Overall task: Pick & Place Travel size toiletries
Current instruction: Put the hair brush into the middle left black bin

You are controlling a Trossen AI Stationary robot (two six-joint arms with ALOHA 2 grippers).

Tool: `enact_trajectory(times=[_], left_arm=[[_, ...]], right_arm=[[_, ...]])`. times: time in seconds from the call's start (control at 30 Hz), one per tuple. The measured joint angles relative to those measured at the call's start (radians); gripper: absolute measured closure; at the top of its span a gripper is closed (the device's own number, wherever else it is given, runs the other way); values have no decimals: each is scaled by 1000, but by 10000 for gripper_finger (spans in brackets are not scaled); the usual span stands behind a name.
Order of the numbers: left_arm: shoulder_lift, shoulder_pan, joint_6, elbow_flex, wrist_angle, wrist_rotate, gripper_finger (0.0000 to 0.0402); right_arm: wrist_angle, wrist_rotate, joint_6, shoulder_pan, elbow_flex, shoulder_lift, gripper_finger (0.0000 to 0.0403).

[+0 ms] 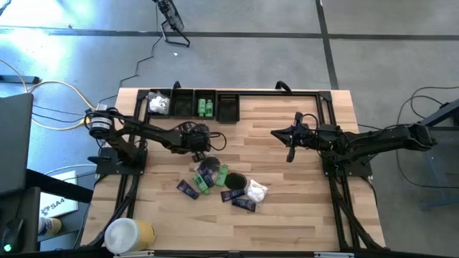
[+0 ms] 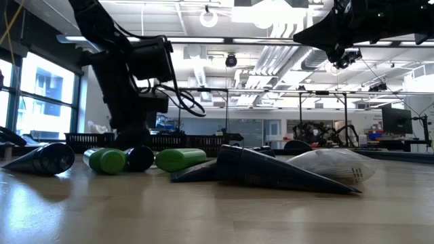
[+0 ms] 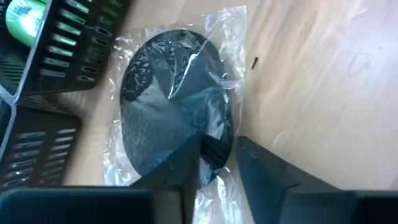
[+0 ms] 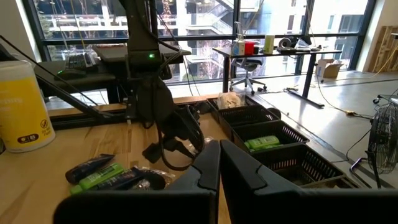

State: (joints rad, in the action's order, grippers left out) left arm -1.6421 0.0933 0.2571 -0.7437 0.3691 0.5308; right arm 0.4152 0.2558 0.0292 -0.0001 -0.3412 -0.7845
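Crowding wrapped disc [image 3: 177, 106]: basket [image 3: 53, 56].

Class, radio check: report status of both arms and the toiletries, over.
Left gripper down at the pile, fingers closing on a plastic-wrapped black disc. Right gripper shut, idle above mid-table. Nothing obstructing.

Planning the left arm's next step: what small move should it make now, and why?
Probably lift straight up: the left gripper has its fingers closing on the edge of the plastic-wrapped black disc, which lies on the table beside the black bins.
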Motion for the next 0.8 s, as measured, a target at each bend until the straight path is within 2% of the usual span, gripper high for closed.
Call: enact_trajectory(times=[0.27,0.43,0.63,0.8], left_arm=[[2,-1,7,0,0,-9,394],[28,-8,10,-16,22,-64,398],[70,-17,11,-93,111,-165,401],[90,-16,11,-144,135,-211,401]], right_arm=[[0,0,0,0,0,0,398],[-1,0,0,0,0,0,398],[-2,0,0,0,0,0,398],[-6,0,0,0,0,0,398]])
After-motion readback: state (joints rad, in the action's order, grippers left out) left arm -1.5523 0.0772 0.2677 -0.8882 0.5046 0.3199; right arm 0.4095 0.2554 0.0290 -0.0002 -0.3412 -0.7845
